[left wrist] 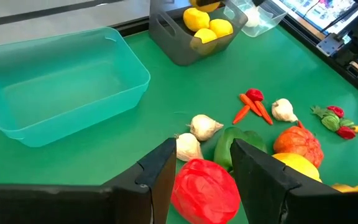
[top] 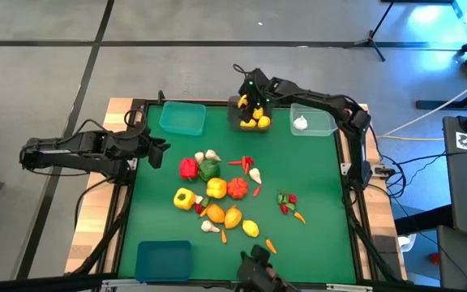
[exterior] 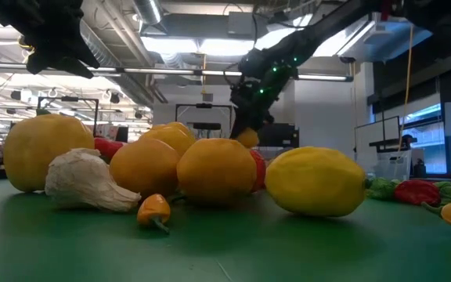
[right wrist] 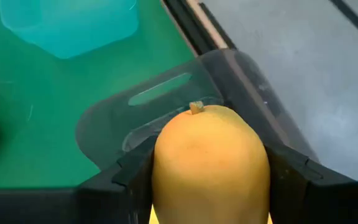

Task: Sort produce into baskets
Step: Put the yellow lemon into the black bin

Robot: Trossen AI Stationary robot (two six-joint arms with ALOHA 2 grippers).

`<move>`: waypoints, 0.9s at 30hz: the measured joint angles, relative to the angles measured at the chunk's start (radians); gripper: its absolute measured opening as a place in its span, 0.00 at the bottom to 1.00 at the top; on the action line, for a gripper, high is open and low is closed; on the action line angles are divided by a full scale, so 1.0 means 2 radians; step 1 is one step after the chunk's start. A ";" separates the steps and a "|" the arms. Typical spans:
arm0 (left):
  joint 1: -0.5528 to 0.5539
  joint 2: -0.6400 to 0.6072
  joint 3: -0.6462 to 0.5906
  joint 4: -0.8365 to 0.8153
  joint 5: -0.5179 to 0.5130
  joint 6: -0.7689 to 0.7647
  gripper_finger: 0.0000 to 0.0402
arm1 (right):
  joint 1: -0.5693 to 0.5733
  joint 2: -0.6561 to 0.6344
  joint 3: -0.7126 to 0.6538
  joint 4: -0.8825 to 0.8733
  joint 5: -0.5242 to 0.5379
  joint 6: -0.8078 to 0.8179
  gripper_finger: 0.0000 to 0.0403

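My right gripper [top: 254, 99] is at the table's far side, shut on a yellow-orange lemon [right wrist: 210, 162] above the dark grey basket [top: 240, 118]. That basket holds several yellow fruits [top: 254, 122]. The lemon also shows in the low view [exterior: 247, 138]. My left gripper [top: 162, 150] waits at the table's left edge, high above the mat. Its fingers [left wrist: 160, 177] stand apart with nothing between them. The remaining produce [top: 213, 191] lies in a heap on the middle of the green mat. My right gripper pinches the lemon's two opposite sides [right wrist: 160, 168] between its two fingers [right wrist: 132, 177]. The fingers slant down toward the table's left edge. The lemon is lifted clear over the dark grey basket's rim [right wrist: 241, 68], its stem nub [right wrist: 196, 107] pointing away from the gripper.
A teal basket [top: 182, 118] stands left of the grey one. A clear basket [top: 319, 122] with a garlic bulb [top: 300, 123] stands to its right. A blue basket [top: 163, 259] is at the near left. Small chillies and a carrot [top: 289, 204] lie toward the near right.
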 joint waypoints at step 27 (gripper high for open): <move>0.000 0.000 0.000 0.000 -0.007 -0.003 0.37 | -0.005 -0.003 0.008 -0.014 -0.020 -0.003 0.74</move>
